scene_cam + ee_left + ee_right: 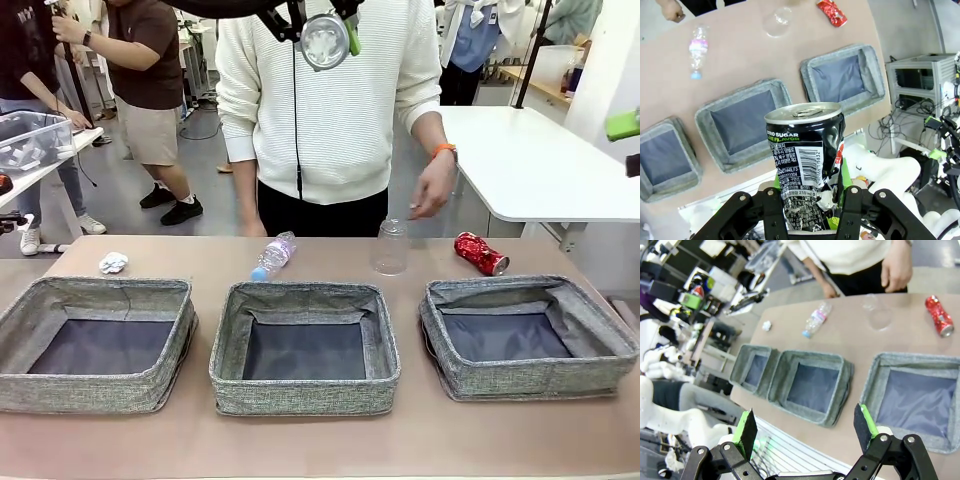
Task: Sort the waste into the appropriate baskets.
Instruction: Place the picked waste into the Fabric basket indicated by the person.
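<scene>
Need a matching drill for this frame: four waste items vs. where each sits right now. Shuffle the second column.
Items
1. crushed silver can with black label
2. red can
3. clear plastic bottle with blue cap
4. small crumpled white paper ball

Places
A. on the table, on the person's side of the left grey woven basket
B. gripped in the left end effector, off the table
C. on the table, on the person's side of the right grey woven basket
D. on the table, on the person's side of the middle grey woven basket

Pairs: 1-B, 2-C, 3-D, 4-A
</scene>
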